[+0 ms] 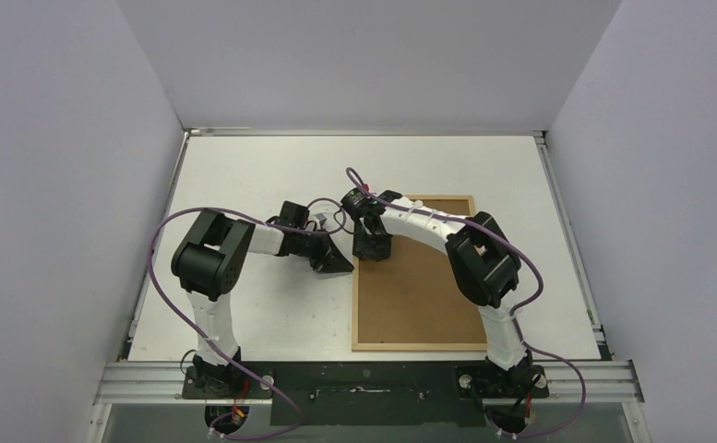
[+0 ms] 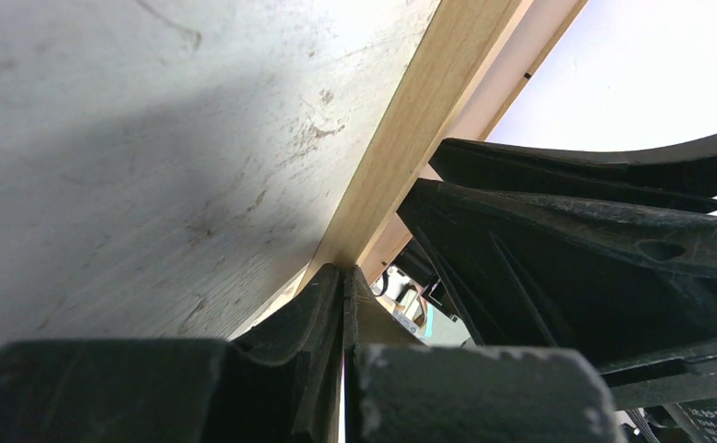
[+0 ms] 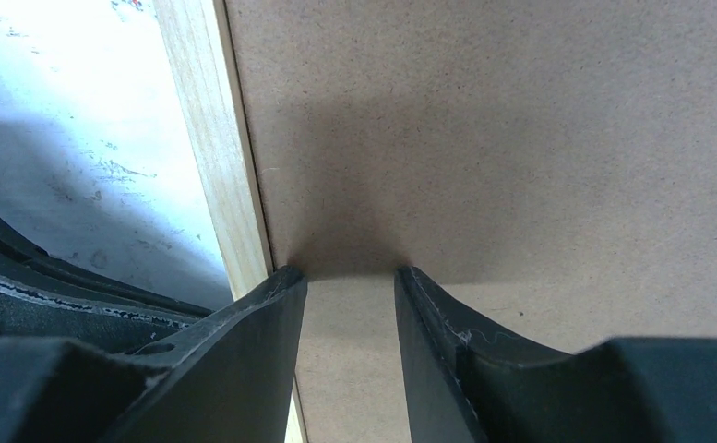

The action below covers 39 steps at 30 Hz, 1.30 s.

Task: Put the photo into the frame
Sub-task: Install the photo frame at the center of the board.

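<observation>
The frame (image 1: 419, 347), thin light wood strips, lies flat on the table right of centre, and a brown backing panel (image 1: 414, 295) fills it. The photo is not in view. My left gripper (image 1: 343, 265) is shut, its tip (image 2: 347, 277) down at the outer side of the frame's left rail (image 2: 428, 120). My right gripper (image 1: 373, 251) stands over the panel's upper left part. It is open, with its tips (image 3: 350, 274) on or just above the panel (image 3: 502, 138), right beside the left rail (image 3: 211, 138). Nothing sits between its fingers.
The two grippers are close together at the frame's left rail, and the right one's black fingers (image 2: 567, 240) fill the right of the left wrist view. White table (image 1: 262, 314) runs to grey walls on three sides. Purple cables loop off both arms.
</observation>
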Available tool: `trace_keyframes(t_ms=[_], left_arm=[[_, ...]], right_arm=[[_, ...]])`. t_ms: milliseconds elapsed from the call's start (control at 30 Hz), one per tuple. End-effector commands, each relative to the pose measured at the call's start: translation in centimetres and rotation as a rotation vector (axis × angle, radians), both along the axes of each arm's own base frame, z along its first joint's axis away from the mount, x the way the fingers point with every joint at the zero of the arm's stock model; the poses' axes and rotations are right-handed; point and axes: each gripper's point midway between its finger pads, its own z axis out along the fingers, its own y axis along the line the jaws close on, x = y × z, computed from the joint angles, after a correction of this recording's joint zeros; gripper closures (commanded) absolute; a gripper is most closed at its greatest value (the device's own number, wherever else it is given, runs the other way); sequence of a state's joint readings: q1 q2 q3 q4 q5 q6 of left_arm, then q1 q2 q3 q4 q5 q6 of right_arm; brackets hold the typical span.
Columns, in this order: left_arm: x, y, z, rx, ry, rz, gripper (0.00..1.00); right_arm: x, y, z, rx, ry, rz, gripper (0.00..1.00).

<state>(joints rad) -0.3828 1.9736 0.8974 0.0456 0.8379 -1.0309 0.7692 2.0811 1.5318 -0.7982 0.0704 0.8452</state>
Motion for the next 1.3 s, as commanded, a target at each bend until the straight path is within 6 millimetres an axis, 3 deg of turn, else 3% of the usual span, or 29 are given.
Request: trace_keyframes(t_ms=[0,267,400,500,600,733,800,867,1033,1133,1267], left_arm=[[-3.3,2.8,-5.8,0.22,0.189,0.056,1.0],[-2.7,3.3,-5.2,0.203,0.177,0.071,1.0],[-2.0,3.9,-3.7,0.177,0.147,0.081,1.0],[-1.0,4.3,-1.8,0.144,0.094,0.074,1.0],[0.0,4.6,0.2,0.14,0.021,0.038,0.99],[2.3,4.7,2.9,0.147,-0.097,0.006,0.87],[3.7,4.5,3.7,0.15,-0.143,-0.011,0.79],[5.2,4.3,4.3,0.153,-0.177,-0.026,0.74],[9.6,3.7,4.3,0.187,-0.26,-0.033,0.61],[11.3,3.5,3.5,0.23,-0.272,-0.032,0.52],[11.8,2.8,2.5,0.251,-0.274,-0.039,0.44]], right_arm=[[-3.4,-2.8,-8.0,-0.185,0.141,0.029,0.58],[-5.0,-3.3,-10.4,-0.248,0.186,-0.008,0.6],[-4.4,-3.3,-9.5,-0.249,0.134,-0.015,0.62],[-1.9,-2.0,-6.1,-0.15,0.024,-0.029,0.59],[1.6,-0.2,0.0,-0.028,-0.137,-0.023,0.53],[4.7,-0.7,6.2,0.071,-0.256,-0.058,0.48],[5.6,-2.4,8.1,0.089,-0.288,-0.1,0.47],[6.1,-5.3,9.3,0.068,-0.312,-0.158,0.46],[6.4,-15.5,11.5,-0.035,-0.352,-0.323,0.4],[5.4,-22.2,11.5,-0.128,-0.315,-0.445,0.31],[5.1,-28.2,9.0,-0.118,-0.249,-0.576,0.16]])
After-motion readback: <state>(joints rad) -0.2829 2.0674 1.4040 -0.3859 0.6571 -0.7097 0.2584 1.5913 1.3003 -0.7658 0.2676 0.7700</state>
